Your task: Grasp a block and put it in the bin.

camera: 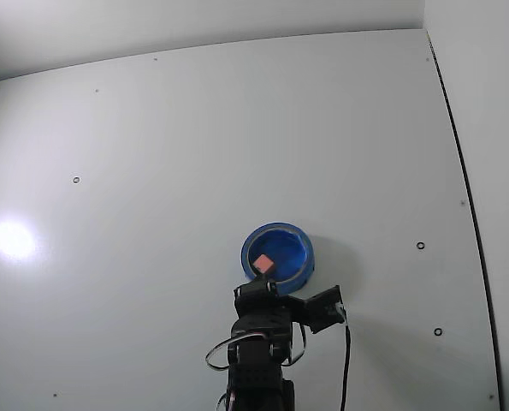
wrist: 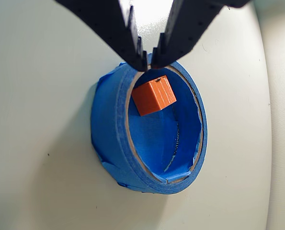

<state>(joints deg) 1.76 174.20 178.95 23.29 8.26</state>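
The block [wrist: 153, 95] is a small orange-red cube lying tilted inside the bin [wrist: 114, 129], a round blue container with a thick rim, against its near inner wall. My gripper [wrist: 149, 60] hovers just over the bin's near rim, directly above the block, with its black fingers [wrist: 128, 33] drawn together at the tips and nothing between them. In the fixed view the block [camera: 262, 262] shows pink at the near side of the bin [camera: 293, 253], with the gripper [camera: 263, 281] just below it at the bin's edge.
The table [camera: 194, 145] is a plain white surface with small dark dots. Its right edge [camera: 464, 188] runs along a dark seam. The arm's base and cables [camera: 258, 360] fill the bottom centre of the fixed view.
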